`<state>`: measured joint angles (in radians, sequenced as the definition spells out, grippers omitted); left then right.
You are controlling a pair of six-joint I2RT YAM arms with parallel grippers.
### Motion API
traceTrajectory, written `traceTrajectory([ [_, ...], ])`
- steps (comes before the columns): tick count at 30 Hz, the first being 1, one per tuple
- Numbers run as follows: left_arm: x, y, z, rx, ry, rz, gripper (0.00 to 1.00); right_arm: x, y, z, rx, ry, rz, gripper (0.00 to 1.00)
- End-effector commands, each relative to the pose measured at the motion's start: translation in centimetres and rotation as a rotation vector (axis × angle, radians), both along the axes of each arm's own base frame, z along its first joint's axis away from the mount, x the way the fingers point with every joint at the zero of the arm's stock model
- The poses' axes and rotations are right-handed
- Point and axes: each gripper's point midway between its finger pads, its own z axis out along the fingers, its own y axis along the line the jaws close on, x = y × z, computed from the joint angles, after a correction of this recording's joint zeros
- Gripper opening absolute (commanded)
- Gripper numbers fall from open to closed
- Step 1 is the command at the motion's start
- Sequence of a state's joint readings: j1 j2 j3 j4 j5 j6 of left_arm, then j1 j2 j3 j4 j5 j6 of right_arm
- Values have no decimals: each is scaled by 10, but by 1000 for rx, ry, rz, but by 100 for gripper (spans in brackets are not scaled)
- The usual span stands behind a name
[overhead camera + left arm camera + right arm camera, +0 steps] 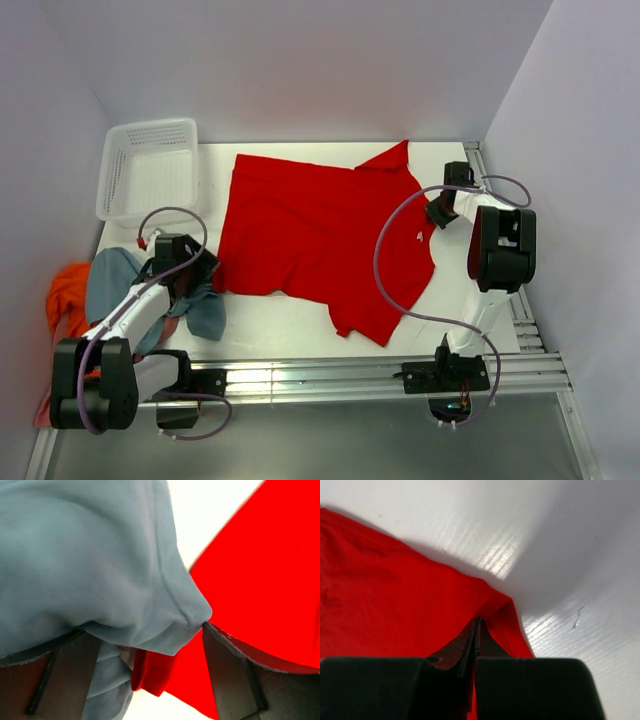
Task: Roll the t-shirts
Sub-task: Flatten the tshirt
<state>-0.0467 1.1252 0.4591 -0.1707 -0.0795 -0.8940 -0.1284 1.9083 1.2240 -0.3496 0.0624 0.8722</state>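
A bright red t-shirt (310, 235) lies spread flat across the middle of the white table, its small white neck label (417, 236) near the right side. My right gripper (438, 212) is at the shirt's right edge. In the right wrist view it (477, 625) is shut on a raised fold of the red t-shirt (380, 595). My left gripper (195, 265) sits at the red shirt's lower left edge, over a crumpled blue-grey t-shirt (110, 275). In the left wrist view it (150, 665) is open, with blue-grey cloth (90, 555) bunched over the left finger and a corner of the red shirt (270, 570) between the jaws.
A white mesh basket (150, 124) stands at the back left. An orange t-shirt (65, 295) hangs over the table's left edge beside the blue-grey one. Metal rails (330, 375) run along the near edge. Walls close in on the left, back and right.
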Motion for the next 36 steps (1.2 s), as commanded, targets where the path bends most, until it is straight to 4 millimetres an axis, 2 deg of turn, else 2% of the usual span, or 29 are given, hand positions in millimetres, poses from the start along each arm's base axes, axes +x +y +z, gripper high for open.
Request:
traceTrajectory([
  [1, -17, 32, -7, 67, 110, 167, 83, 10, -8, 10, -23, 14, -60, 0],
  [2, -19, 44, -6, 107, 111, 222, 82, 9, -10, 9, -31, 29, -71, 0],
  [6, -34, 70, 0, 133, 101, 340, 78, 14, -15, 6, -46, 54, -79, 0],
  [11, -44, 95, 15, 151, 43, 484, 74, 20, -23, 3, -23, 59, -96, 0],
  [16, -58, 128, 28, 230, 52, 637, 72, 22, -35, 0, 11, 57, -113, 0],
  [17, -57, 137, 42, 239, 25, 695, 72, 23, -37, 1, 10, 55, -114, 0],
  [19, -67, 148, 61, 286, 8, 769, 72, 24, -38, 2, 5, 48, -115, 0],
  [22, -56, 147, 85, 264, -110, 746, 72, 28, -44, 5, -12, 47, -129, 0],
  [28, -42, 137, 101, 232, -189, 657, 76, 46, -55, 9, -22, 37, -136, 0],
  [30, -18, 116, 110, 175, -266, 500, 77, 56, -52, 9, 4, 16, -105, 0],
  [32, -3, 95, 115, 149, -314, 330, 79, 66, -58, 10, 11, 2, -104, 0],
  [35, 5, 81, 125, 147, -357, 214, 87, 78, -64, 19, 8, -28, -98, 1],
  [36, 5, 80, 126, 148, -360, 209, 92, 79, -66, 22, 8, -29, -95, 1],
])
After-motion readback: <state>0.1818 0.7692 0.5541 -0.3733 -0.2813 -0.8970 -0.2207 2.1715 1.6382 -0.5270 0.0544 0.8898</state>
